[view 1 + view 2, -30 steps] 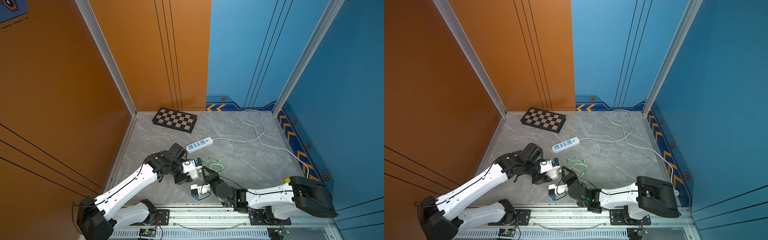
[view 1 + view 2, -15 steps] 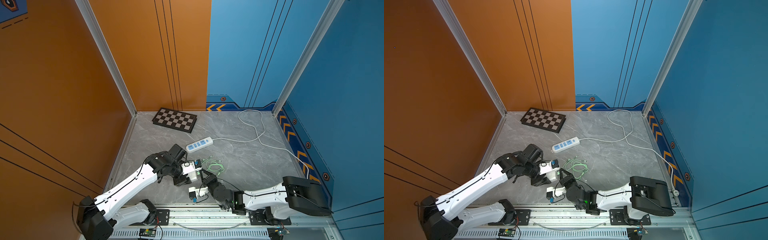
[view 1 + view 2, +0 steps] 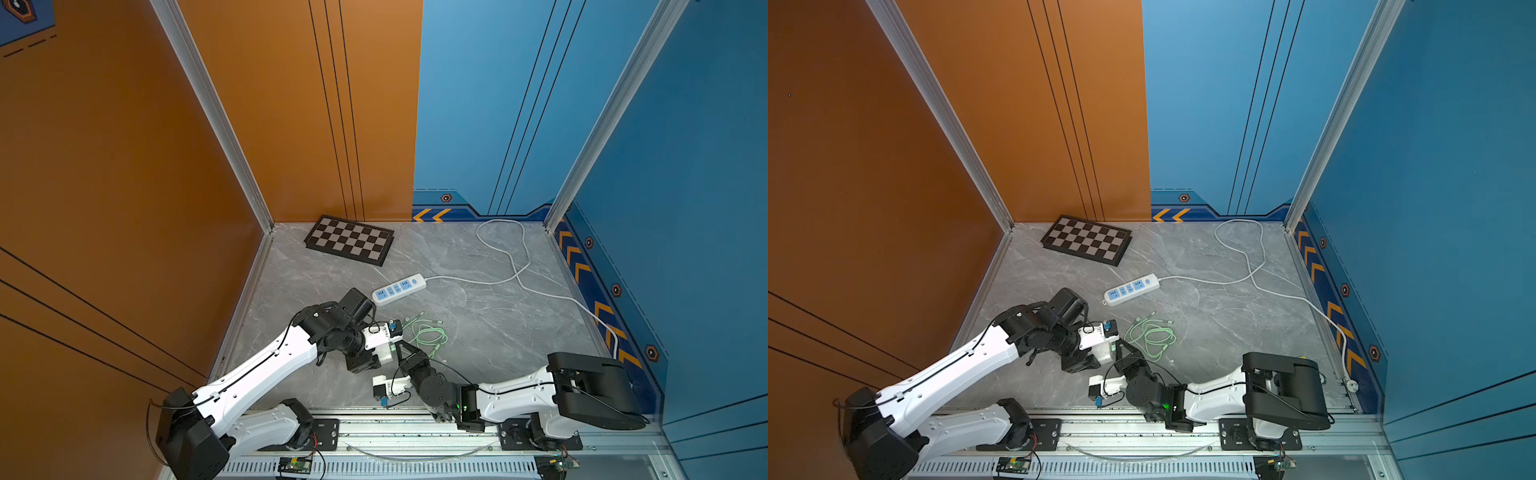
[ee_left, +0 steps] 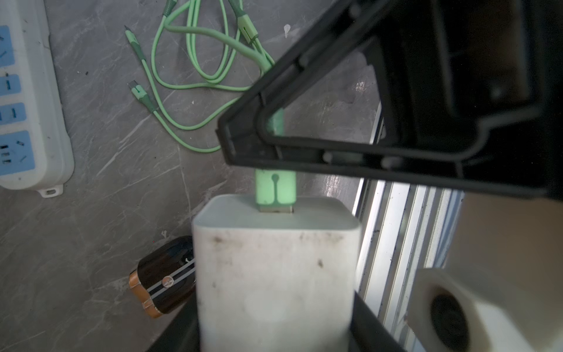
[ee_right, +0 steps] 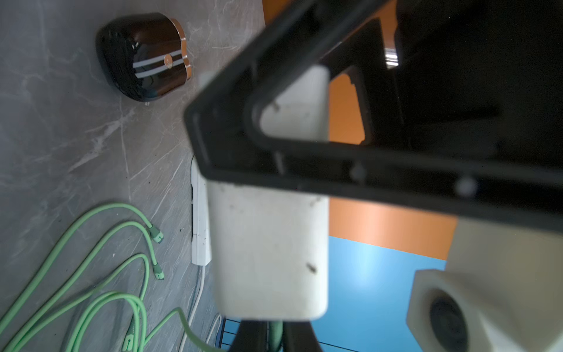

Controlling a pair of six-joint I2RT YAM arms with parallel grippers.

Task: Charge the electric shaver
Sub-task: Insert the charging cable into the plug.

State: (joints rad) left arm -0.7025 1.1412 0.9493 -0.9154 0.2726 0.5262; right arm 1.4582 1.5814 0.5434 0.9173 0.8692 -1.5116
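As one shaver (image 4: 164, 275) lies, one charger (image 4: 275, 274) hangs.

Likely a lab test cell: panel walls (image 3: 291, 104), mounting rail (image 3: 395, 432).

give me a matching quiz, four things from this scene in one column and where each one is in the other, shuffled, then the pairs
Things:
1. electric shaver
2. white charger block
3. green USB plug
4. chessboard

Places:
A. flat on the grey table by the orange back wall
B. pinched in the right gripper, tip in the block's port
C. held in the left gripper
D. lying loose on the table, no gripper on it

Pairs: 1-D, 2-C, 3-B, 4-A
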